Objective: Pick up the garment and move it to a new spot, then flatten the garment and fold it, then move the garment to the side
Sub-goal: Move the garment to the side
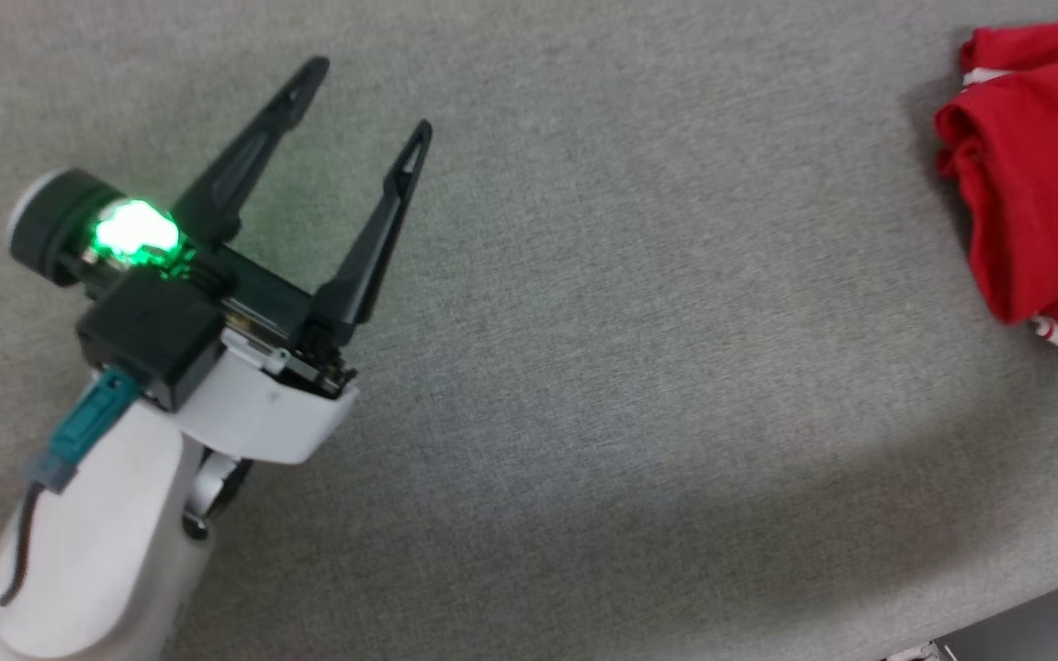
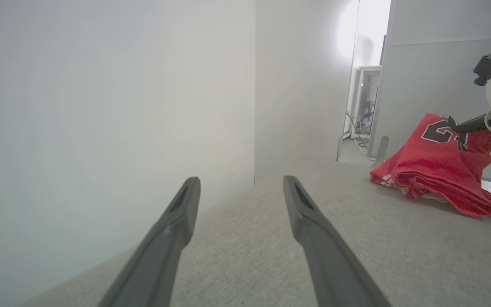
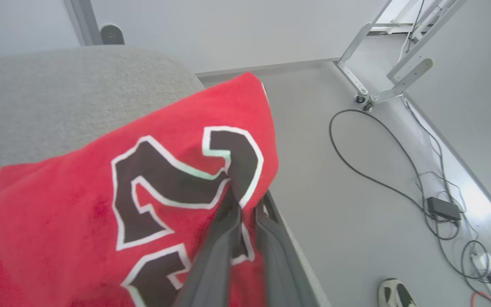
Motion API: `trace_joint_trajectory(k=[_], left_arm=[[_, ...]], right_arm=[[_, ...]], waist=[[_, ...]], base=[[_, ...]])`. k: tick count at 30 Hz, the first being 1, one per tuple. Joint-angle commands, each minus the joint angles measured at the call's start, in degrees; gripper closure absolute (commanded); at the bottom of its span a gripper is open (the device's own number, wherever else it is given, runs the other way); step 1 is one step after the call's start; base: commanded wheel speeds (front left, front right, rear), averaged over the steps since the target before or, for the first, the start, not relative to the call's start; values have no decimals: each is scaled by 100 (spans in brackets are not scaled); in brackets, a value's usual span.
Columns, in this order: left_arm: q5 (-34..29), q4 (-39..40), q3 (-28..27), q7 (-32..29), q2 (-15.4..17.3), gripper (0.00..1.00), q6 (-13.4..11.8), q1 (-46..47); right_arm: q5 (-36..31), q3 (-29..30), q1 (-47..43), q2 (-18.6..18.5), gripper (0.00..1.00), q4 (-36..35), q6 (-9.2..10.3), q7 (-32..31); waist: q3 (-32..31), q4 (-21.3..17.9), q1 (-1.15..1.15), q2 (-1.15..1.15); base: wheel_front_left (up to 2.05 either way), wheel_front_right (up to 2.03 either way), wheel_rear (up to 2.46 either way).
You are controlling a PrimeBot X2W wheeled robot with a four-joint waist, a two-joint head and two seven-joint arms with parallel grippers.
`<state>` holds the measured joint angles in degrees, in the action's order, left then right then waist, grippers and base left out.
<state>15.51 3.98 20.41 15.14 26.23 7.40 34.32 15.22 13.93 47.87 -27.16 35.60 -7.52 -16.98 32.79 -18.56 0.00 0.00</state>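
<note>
The head view looks down on a grey woven-fabric bench [image 1: 639, 386]. The left gripper [image 1: 370, 96] hangs above the bench's left side, its two long dark fingers spread wide with nothing between them and a green light [image 1: 134, 229] glowing at its wrist. A crumpled red fabric garment [image 1: 1034, 174] lies bunched at the bench's far right side, with white-and-red striped trim [image 1: 1050, 330] peeping from its folds. The left wrist view, low over the bench, adds what the top-down look misses: one part of the garment [image 2: 437, 179] is raised off the bench to the right gripper [image 2: 453, 124], and the rest drapes down onto the bench near its edge. The right wrist view gives the grip close up. The right gripper [image 3: 247, 198] has its fingers nearly closed, pinching the cloth at the lettering. On the pale floor beside the bench lie black cables [image 3: 382, 170] and the toe of a person's shoe [image 3: 392, 294]. The heap is too crumpled for a clear long axis, but its raised part slopes from the bench up to the fingers. A black, white-edged "2" is readable, and a second figure is cut off beside it.
</note>
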Motion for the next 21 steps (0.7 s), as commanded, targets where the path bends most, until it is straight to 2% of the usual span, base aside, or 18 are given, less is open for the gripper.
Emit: trace_joint_trajectory(k=[1, 7, 12, 18, 19, 20, 21], left_arm=[[-58, 38, -15, -7, 57, 0, 11, 78], [-35, 125, -51, -7, 224, 0, 11, 140], [-30, 158, -73, -7, 323, 0, 11, 112], [7, 148, -77, -7, 318, 0, 11, 1], [12, 139, -88, -7, 303, 0, 11, -29], [19, 123, -101, -7, 282, 0, 11, -65], [25, 101, -99, -7, 256, 0, 11, -94]], right_arm=[[-203, -43, 147, -37, 100, 190, 7, 101], [-814, 179, 695, -27, 100, 997, 6, 667], [-1099, 255, 1009, 82, 100, 1627, 6, 1070], [-1346, 416, 1204, 35, 100, 2262, 6, 1536], [-1389, 432, 1218, 15, 89, 2360, 7, 1589], [-1452, 431, 1227, 0, 52, 2458, 6, 1610], [-1505, 427, 1247, -26, 0, 2543, 6, 1650]], waist=[[206, 46, 0, 0], [360, 173, 0, 0], [432, 192, 0, 0], [357, 251, 0, 0], [325, 263, 0, 0], [285, 274, 0, 0], [241, 288, 0, 0]], base=[[0, 0, 0], [0, 0, 0], [0, 0, 0], [0, 0, 0], [0, 0, 0], [0, 0, 0], [0, 0, 0]])
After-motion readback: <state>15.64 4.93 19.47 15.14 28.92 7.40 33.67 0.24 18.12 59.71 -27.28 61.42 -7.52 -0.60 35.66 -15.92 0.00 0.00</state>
